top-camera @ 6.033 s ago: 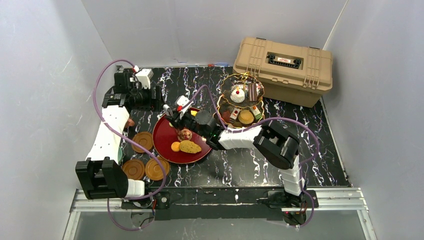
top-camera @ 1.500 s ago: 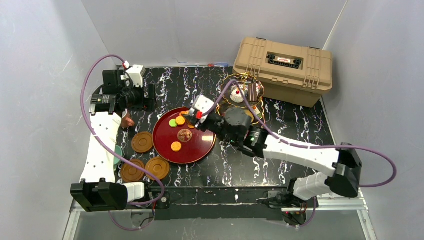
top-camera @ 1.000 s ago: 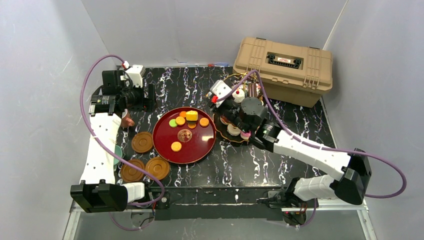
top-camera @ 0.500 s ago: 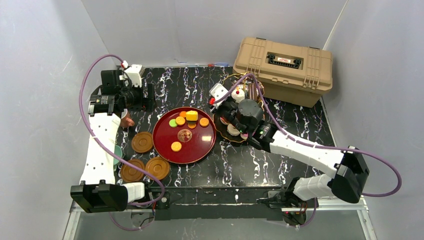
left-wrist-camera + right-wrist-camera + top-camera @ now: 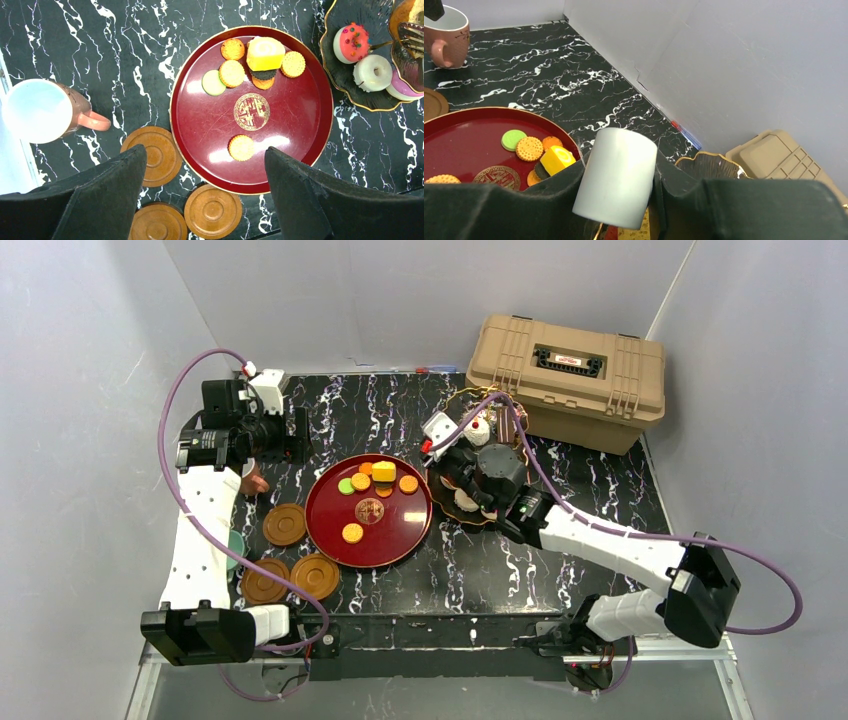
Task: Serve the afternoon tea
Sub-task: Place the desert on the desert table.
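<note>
Gleaming black marble table (image 5: 380, 410), grey walls (image 5: 400, 300), left pincer (image 5: 202, 152) apart, right pincer (image 5: 620, 187) clamping white cylinder (image 5: 618, 165)

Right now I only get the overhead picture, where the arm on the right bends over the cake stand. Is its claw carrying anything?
Observer: Yes. Its wrist camera shows the right gripper clamped on a white cylinder, held near the cake stand.
Operator: And the other claw, open or closed?
Observer: Open. From its own camera the left gripper has its fingers spread wide with nothing between them, looking straight down on the tray.
Operator: There's something pink half hidden under that arm. What is it?
Observer: A pinkish cup, standing upright, pale inside, with its handle pointing toward the tray.
</note>
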You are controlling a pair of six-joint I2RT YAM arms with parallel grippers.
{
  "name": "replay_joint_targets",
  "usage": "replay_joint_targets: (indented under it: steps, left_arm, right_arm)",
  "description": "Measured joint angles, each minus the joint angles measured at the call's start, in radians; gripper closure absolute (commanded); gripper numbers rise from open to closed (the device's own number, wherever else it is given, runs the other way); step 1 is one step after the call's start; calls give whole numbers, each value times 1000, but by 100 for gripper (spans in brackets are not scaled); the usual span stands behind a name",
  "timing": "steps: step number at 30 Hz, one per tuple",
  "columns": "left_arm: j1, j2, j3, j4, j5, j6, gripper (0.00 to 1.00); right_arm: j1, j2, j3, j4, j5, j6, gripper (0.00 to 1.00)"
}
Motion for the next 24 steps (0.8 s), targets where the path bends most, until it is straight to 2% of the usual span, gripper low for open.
replay_joint_targets:
  steps: [5, 11, 20, 24]
  left_arm:
    - [0, 0, 0, 0, 0, 0, 14]
    - [0, 0, 0, -1, 0, 3, 14]
    - [0, 0, 12, -7, 0, 3, 14]
    - [0, 0, 23, -8, 0, -1, 14]
  right_arm:
    - [0, -12, 0, 1, -17, 8, 54]
    - [0, -40, 0, 1, -36, 15, 54]
    - [16, -64, 20, -19, -98, 64, 59]
    - [55, -55, 68, -27, -132, 93, 69]
